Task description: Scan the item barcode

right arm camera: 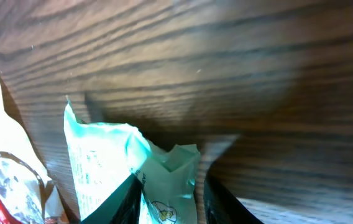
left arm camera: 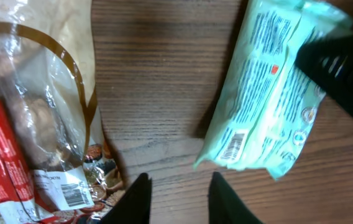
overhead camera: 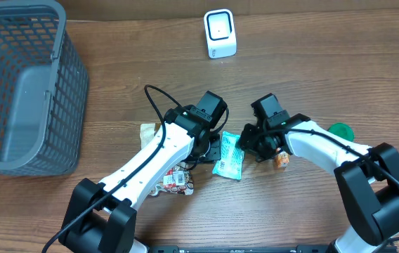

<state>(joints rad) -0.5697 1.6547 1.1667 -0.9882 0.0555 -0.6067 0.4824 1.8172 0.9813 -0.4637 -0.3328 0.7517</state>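
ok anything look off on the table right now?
Only the teal packet: it lies skewed, one corner crumpled between the right gripper's open fingers. The left gripper is open and empty beside it. Nothing spilled.

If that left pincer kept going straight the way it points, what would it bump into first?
Probably bare table: the left pincer points into the gap between the clear snack bag and the mint green packet. Depth is hard to judge.

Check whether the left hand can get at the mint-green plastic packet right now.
Probably yes. Bare wooden table lies between the open left hand and the mint-green plastic packet. The right hand has its open fingers around its far end, so only the near end is free.
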